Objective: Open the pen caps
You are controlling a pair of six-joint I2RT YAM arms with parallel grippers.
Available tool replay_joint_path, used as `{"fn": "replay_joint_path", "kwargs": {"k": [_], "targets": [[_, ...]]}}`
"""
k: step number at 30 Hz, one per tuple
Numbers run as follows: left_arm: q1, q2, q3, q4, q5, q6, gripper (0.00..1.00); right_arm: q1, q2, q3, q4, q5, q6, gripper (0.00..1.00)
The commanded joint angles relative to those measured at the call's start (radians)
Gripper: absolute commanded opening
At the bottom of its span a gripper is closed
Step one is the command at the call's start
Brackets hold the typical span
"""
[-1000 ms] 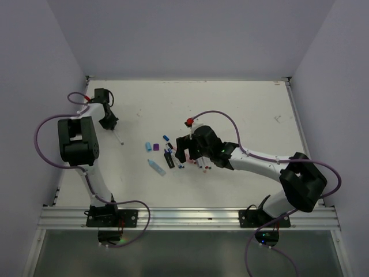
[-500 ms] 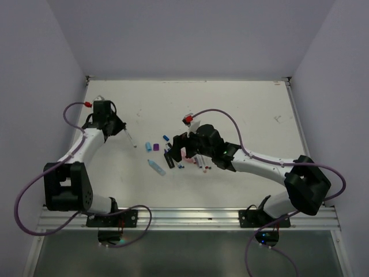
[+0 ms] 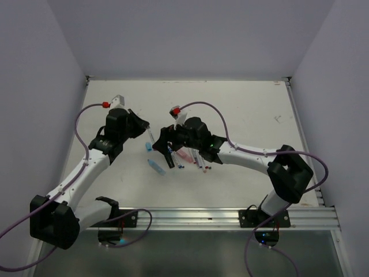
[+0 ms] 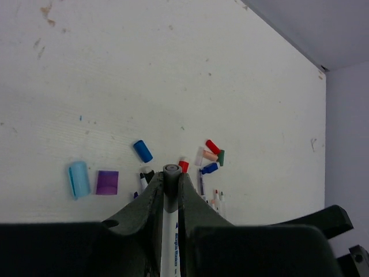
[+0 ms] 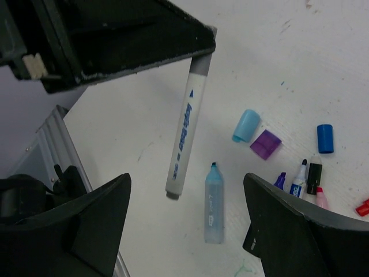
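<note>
My left gripper (image 3: 145, 128) is shut on a slim white pen (image 5: 184, 133), its fingers (image 4: 151, 193) clamping the pen's grey cap end (image 4: 170, 171). The pen hangs above the table, over the pile. My right gripper (image 5: 185, 186) is wide open and empty, its jaws either side of the pen's free lower end (image 5: 172, 194) but apart from it. Loose caps lie on the table: light blue (image 5: 246, 126), purple (image 5: 265, 143), blue (image 5: 325, 138) and red (image 4: 213, 146).
An uncapped light blue highlighter (image 5: 213, 205) lies under the right gripper. Several uncapped pens and caps are clustered at mid-table (image 3: 187, 158). The metal rail (image 3: 184, 216) runs along the near edge, and walls close the table's other sides.
My left arm has swung from the far left to the middle of the table, carrying the white pen. My right gripper has moved left and up toward the pen.
</note>
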Motion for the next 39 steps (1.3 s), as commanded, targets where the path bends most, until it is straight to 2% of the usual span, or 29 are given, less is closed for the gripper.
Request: {"fn": "replay_joint_path", "kwargs": {"k": [1, 6, 9, 12, 13, 15, 16, 17, 18, 21, 22, 23, 26, 28, 32, 39], "targets": [[-0.046, -0.04, -0.009, 0.067, -0.043, -0.035, 0.0, 0.006, 0.037, 0.072, 0.061, -0.003, 0.026, 0.82], [-0.089, -0.065, -0.023, 0.082, -0.074, -0.043, 0.0, 0.008, 0.079, 0.114, 0.051, -0.003, 0.028, 0.8], [-0.101, -0.076, -0.024, 0.09, -0.078, -0.041, 0.0, 0.009, 0.094, 0.118, 0.051, -0.003, 0.028, 0.74], [-0.111, -0.077, -0.03, 0.104, -0.075, -0.04, 0.0, 0.009, 0.1, 0.118, 0.059, -0.012, 0.028, 0.63], [-0.112, -0.076, -0.033, 0.11, -0.063, -0.035, 0.0, 0.008, 0.1, 0.117, 0.061, -0.016, 0.028, 0.51], [-0.117, -0.073, -0.035, 0.116, -0.052, -0.031, 0.0, 0.008, 0.097, 0.112, 0.062, -0.016, 0.02, 0.37], [-0.118, -0.073, -0.037, 0.121, -0.046, -0.029, 0.0, 0.008, 0.096, 0.111, 0.061, -0.016, 0.018, 0.25], [-0.121, -0.073, -0.037, 0.124, -0.04, -0.02, 0.0, 0.008, 0.091, 0.108, 0.059, -0.013, 0.015, 0.2], [-0.123, -0.073, -0.038, 0.134, -0.037, -0.017, 0.0, 0.008, 0.084, 0.1, 0.059, -0.012, 0.011, 0.11], [-0.124, -0.074, -0.041, 0.148, -0.012, 0.009, 0.04, 0.009, 0.071, 0.083, 0.052, -0.004, 0.003, 0.0], [-0.124, -0.073, -0.038, 0.151, 0.003, 0.024, 0.08, 0.008, 0.067, 0.079, 0.05, -0.001, -0.001, 0.0], [-0.124, -0.073, -0.038, 0.154, 0.011, 0.034, 0.2, 0.008, 0.064, 0.069, 0.047, 0.003, -0.006, 0.0], [-0.124, -0.068, -0.04, 0.158, 0.022, 0.058, 0.41, 0.008, 0.047, 0.048, 0.047, 0.013, -0.011, 0.0], [-0.124, -0.062, -0.041, 0.153, 0.023, 0.072, 0.48, 0.009, 0.035, 0.039, 0.047, 0.025, -0.021, 0.0], [-0.124, -0.043, -0.044, 0.153, 0.064, 0.086, 0.52, 0.008, 0.022, 0.028, 0.041, 0.04, -0.043, 0.0], [-0.124, -0.007, -0.037, 0.153, 0.075, 0.092, 0.52, 0.008, 0.013, 0.022, 0.048, 0.031, -0.054, 0.0]]}}
